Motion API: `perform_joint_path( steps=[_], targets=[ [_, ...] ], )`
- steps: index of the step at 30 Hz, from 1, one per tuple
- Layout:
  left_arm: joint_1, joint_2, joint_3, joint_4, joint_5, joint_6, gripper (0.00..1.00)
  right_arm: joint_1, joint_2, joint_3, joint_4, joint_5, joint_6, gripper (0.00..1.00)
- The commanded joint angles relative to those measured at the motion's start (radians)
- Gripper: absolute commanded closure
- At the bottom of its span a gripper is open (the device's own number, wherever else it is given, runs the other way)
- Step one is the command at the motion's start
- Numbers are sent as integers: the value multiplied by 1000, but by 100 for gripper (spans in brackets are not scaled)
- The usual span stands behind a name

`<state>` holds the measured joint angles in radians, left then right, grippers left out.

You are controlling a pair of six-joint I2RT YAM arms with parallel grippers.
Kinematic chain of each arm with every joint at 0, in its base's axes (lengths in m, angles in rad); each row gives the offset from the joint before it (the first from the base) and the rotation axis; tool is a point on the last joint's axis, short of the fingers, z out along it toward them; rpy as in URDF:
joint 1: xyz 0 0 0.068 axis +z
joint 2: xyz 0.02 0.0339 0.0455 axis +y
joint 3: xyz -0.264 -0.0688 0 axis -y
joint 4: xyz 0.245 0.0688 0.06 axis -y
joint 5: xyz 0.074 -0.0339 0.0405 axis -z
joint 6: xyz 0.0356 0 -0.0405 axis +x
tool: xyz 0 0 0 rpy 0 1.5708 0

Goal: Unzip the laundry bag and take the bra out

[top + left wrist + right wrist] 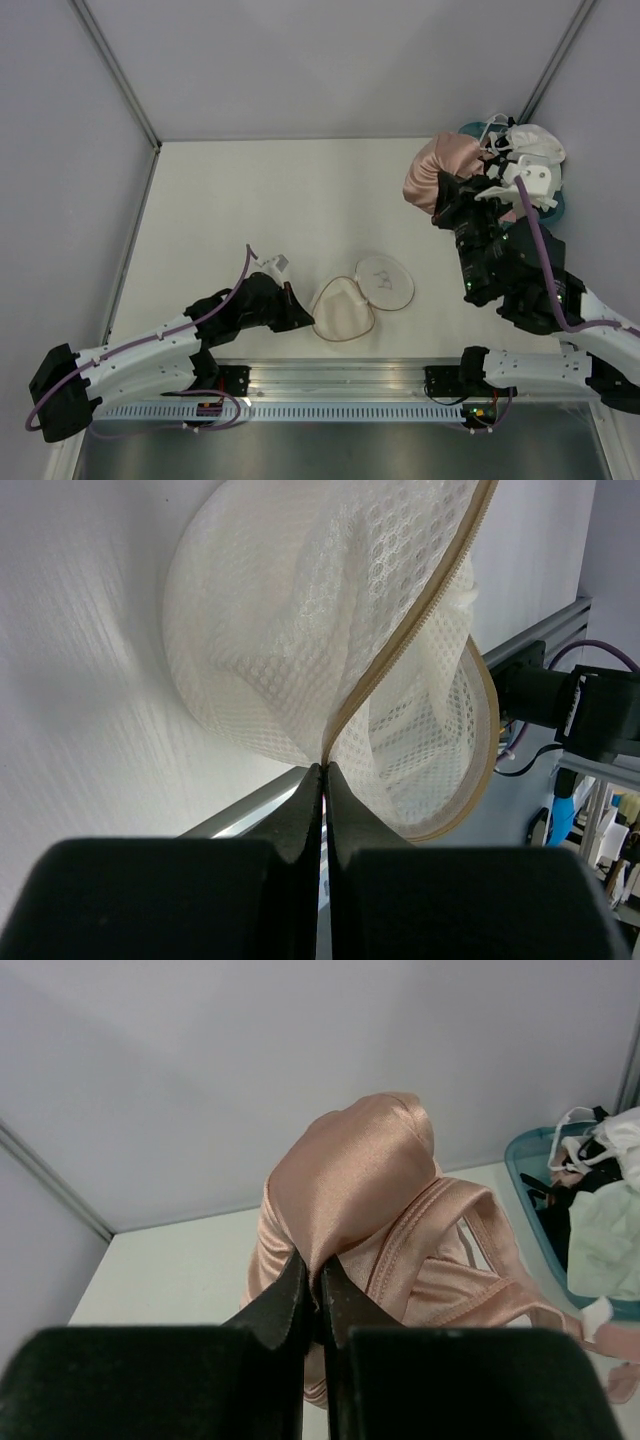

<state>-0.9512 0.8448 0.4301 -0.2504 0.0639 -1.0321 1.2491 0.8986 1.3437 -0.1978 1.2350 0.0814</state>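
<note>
Anchoring is the job I read in my left gripper (323, 780). Its jaws are pressed together on the tan zipper rim of the laundry bag (300, 630), at the left tip of the near half. I judge this pins the light mesh case so it cannot slide or lift. From above, the bag lies unzipped on the table (250, 190) like a clamshell. The lid with the small drawing is flipped toward the far right, and I see nothing inside either half.

The bra (350, 1190) is out. My right gripper (312, 1285) is closed on a fold of one satin cup, with the straps and the rest of the fabric hanging below. It is held up over the far right corner, well apart from the bag and just beside the teal basket (520, 1145), which holds a pale cloth (600, 1240) and a black garment (560, 1215). Carrying it high should keep the straps from dragging. To my eye only the set-down is left.

My left arm lies low along the near edge, wrist close to the surface, fingers pointing right into the bag. My right arm is raised and reached far forward, fingers aimed at the back wall.
</note>
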Motion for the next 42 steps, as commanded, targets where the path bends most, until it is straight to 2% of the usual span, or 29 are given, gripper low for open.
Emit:
perform_joint_path(
  steps=[1,2,4,5,7,8,10,11,15,16,22,25,30,33,41,42],
  targets=[
    [-4,5,48,37,22,6,98,-103,110,54,-183,-264,92,100],
    [-3,2,50,36,24,6,98,-182,127,60,-186,-326,109,100],
    [-3,0,58,36,27,7,98,-265,183,66,-180,-466,132,100],
    [-4,-6,59,36,28,9,98,-346,204,78,-172,-504,133,100],
    [-3,-13,64,34,30,10,98,-428,267,98,-154,-581,136,100],
    [-3,-22,65,34,28,12,98,-514,292,135,-153,-668,141,99],
    [-3,-29,68,27,25,10,98,-606,370,176,-158,-742,152,99],
    [-3,-36,68,23,22,13,98,-693,396,217,-158,-793,152,100],
    [-4,-49,75,5,19,21,98,-896,528,328,-170,-879,152,99],
    [-3,-50,75,2,19,21,98,-972,580,353,-176,-881,150,100],
    [-3,-73,73,-30,5,24,98,-1233,738,508,-177,-888,179,99],
    [-3,-70,78,-50,5,23,98,-1327,792,567,-140,-872,181,100],
    [-4,-50,76,-55,8,12,98,-1412,903,640,-88,-807,182,100],
    [-3,-24,78,-55,8,7,98,-1476,991,686,-106,-856,236,99],
    [-3,36,114,-53,7,20,98,-1513,1192,650,-101,-925,314,100],
    [-4,42,116,-53,7,23,98,-1516,1235,663,-127,-951,320,89]
  ],
)
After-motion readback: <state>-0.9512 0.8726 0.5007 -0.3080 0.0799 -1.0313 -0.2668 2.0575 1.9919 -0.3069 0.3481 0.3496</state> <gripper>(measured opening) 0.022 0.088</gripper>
